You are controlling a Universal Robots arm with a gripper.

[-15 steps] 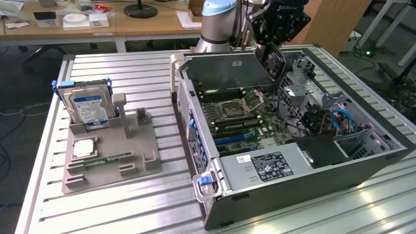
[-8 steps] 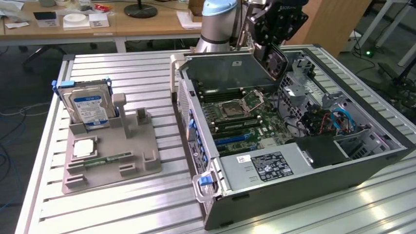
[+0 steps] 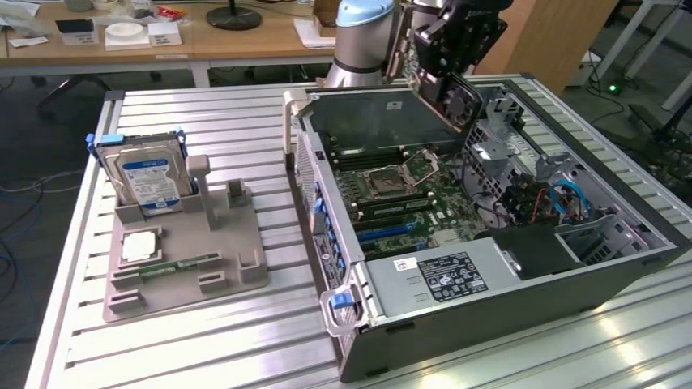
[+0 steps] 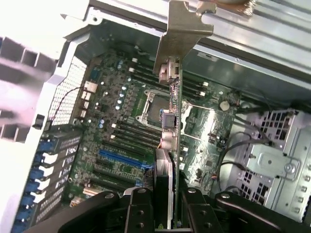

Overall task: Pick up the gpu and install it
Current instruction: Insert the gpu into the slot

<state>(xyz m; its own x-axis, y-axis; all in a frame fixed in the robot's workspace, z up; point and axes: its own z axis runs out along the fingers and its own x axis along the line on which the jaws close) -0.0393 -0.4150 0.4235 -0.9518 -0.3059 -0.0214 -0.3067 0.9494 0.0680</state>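
Green circuit board seen edge-on: the gpu [image 4: 171, 121] hangs clamped between the black fingers of the gripper [image 4: 167, 206], above the motherboard [image 4: 116, 121] of the open computer case [image 3: 519, 312]. The card's faces barely show in the wrist view, and the gripper's top is cut off in the exterior view.

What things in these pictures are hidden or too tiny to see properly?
Exterior view: the arm is cut off by the picture's top edge.
Exterior view: the print on the hard drive label is too small to read.
Wrist view: the gpu shows edge-on, its faces hidden; the pincer covers its near end.
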